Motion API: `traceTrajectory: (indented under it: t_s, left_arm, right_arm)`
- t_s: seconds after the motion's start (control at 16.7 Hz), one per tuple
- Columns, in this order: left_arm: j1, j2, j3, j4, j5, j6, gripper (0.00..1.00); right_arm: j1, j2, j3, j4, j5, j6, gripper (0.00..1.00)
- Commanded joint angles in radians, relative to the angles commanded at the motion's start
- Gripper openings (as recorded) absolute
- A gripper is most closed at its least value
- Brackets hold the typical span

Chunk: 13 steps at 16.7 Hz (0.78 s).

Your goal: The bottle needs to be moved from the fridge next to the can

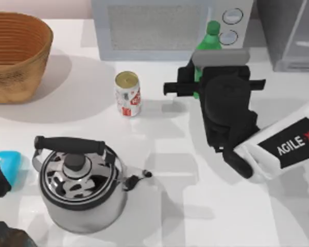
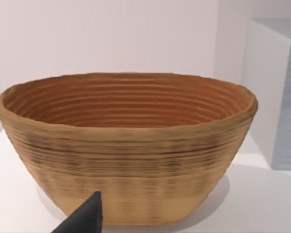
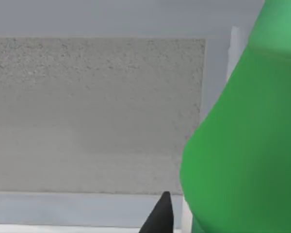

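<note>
Table point(image 1: 170, 206): white, open room in the centre-right strip between kettle and right arm, and at the front right. Back edge crowded.

Fridge point(image 1: 293, 36): grey box w/ glass door, seen at back right corner, cut by frame edge.

Microwave point(image 1: 170, 28): pale grey, at back centre, two round knobs on its right side; mesh front panel seen close in right wrist view point(image 3: 97, 111).

Basket point(image 1: 15, 54): woven, back left, well apart from the rest; seen side-on in left wrist view point(image 2: 126, 145).

Kettle point(image 1: 80, 180): steel w/ black handle, front left, spout toward the right.

Right arm: reached in from the right edge, wrist angled toward the back. Right end effector point(image 1: 198, 77) is pinched on the bottle point(image 1: 208, 43), just in front of the microwave's knob side.

Bottle: green, cap up, outside the fridge, near the can point(image 1: 128, 93) but apart, a gap of bare table between. Green body seen close in right wrist view point(image 3: 242, 145).

Can: upright, left of the end effector.

Left arm: parked at left edge; left end effector state cannot be told.
</note>
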Motion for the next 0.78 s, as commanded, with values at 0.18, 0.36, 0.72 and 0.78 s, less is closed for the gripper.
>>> traceTrajectory:
  t_s: [0.18, 0.36, 0.72, 0.78]
  left_arm:
    - [0.0, 0.0, 0.0, 0.0, 0.0, 0.0, 1.0]
    - [0.0, 0.0, 0.0, 0.0, 0.0, 0.0, 1.0]
    - [0.0, 0.0, 0.0, 0.0, 0.0, 0.0, 1.0]
    - [0.0, 0.0, 0.0, 0.0, 0.0, 0.0, 1.0]
  right_arm:
    - [0.0, 0.0, 0.0, 0.0, 0.0, 0.0, 0.08]
    - [0.0, 0.0, 0.0, 0.0, 0.0, 0.0, 0.3]
    - [0.0, 0.0, 0.0, 0.0, 0.0, 0.0, 0.75]
    - [0.0, 0.0, 0.0, 0.0, 0.0, 0.0, 0.83]
